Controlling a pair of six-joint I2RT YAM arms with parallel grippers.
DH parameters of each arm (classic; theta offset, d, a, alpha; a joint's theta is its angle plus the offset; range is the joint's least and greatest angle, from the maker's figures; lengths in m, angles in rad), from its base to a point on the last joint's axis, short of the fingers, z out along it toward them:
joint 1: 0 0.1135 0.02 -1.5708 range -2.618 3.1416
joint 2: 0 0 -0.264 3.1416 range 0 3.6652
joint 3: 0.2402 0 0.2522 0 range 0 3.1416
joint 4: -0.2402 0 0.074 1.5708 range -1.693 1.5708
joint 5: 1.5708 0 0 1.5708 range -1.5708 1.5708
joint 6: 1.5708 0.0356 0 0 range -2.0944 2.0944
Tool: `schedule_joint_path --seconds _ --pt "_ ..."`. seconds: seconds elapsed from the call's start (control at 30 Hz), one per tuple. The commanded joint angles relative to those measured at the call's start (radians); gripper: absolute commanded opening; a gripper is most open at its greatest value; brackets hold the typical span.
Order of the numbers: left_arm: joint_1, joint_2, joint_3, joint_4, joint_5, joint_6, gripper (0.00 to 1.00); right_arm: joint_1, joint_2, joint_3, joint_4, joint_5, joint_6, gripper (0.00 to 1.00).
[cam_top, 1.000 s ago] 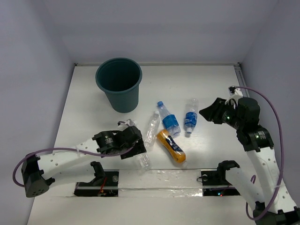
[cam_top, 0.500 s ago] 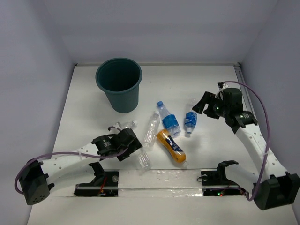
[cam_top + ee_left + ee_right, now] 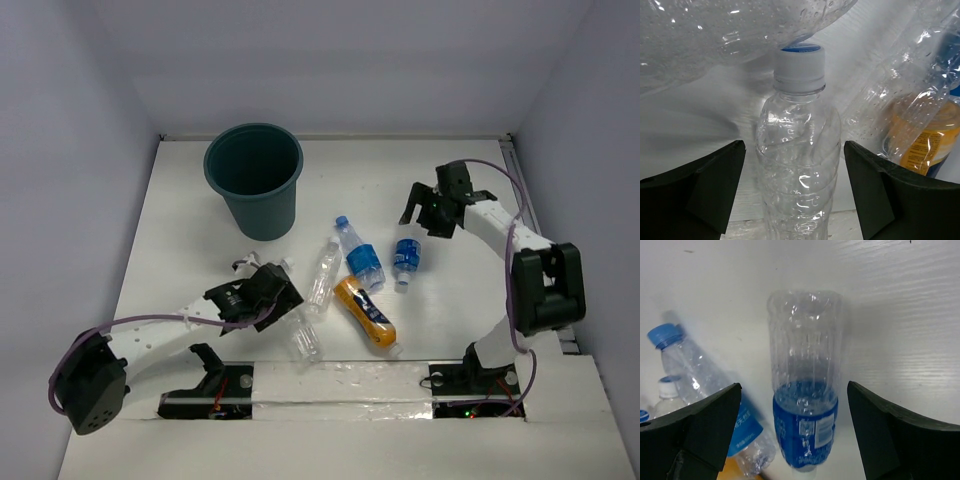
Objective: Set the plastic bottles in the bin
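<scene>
From above, the bin (image 3: 262,215) stood near the tabletop's far-left corner, with the plastic bottles (image 3: 365,312) lying mid-tabletop. At the left wrist, the left tool (image 3: 792,146) gaped around a clear bottle (image 3: 797,170); it should centre, then close. At the right wrist, the right tool (image 3: 793,386) stood open astride a blue-labelled bottle (image 3: 805,390); it should descend squarely first.

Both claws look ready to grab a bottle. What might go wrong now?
The left gripper straddles a clear bottle, but a second clear bottle and the orange bottle lie close by its finger; closing may well nudge them. The right gripper straddles a blue-labelled bottle; thin, round plastic might slip out or crumple. The bin stands far from that arm, so a long carry could drop it.
</scene>
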State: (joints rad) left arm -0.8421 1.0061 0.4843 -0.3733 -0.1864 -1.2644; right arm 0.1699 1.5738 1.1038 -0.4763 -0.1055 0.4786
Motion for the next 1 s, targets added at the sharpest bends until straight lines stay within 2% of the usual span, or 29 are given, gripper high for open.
schedule_joint_path --seconds 0.0,0.2,0.37,0.57,0.67,0.8,0.9,0.97 --pt "0.006 0.005 -0.033 0.051 0.001 0.031 0.77 -0.006 0.084 0.096 0.001 0.033 -0.011 0.92" --pt "0.006 0.022 -0.05 0.068 0.008 0.048 0.75 -0.006 0.216 0.148 -0.007 -0.002 0.0 0.9" --pt "0.006 -0.014 -0.029 0.028 -0.005 0.071 0.5 -0.006 0.239 0.139 0.008 -0.011 0.018 0.78" --pt "-0.017 -0.144 0.019 -0.073 0.05 0.105 0.37 -0.006 0.163 0.136 0.002 0.069 0.031 0.56" --pt "-0.04 -0.196 0.103 -0.151 0.09 0.152 0.35 -0.006 0.092 0.151 -0.024 0.102 0.012 0.55" --pt "-0.057 -0.218 0.316 -0.295 0.094 0.195 0.35 -0.006 -0.038 0.123 -0.015 0.133 0.018 0.54" --pt "-0.057 -0.19 0.604 -0.317 0.045 0.241 0.35 -0.006 -0.147 0.096 -0.001 0.115 0.032 0.53" --pt "-0.031 -0.112 0.733 -0.322 -0.011 0.295 0.35 -0.006 -0.237 0.065 0.024 0.05 0.052 0.52"
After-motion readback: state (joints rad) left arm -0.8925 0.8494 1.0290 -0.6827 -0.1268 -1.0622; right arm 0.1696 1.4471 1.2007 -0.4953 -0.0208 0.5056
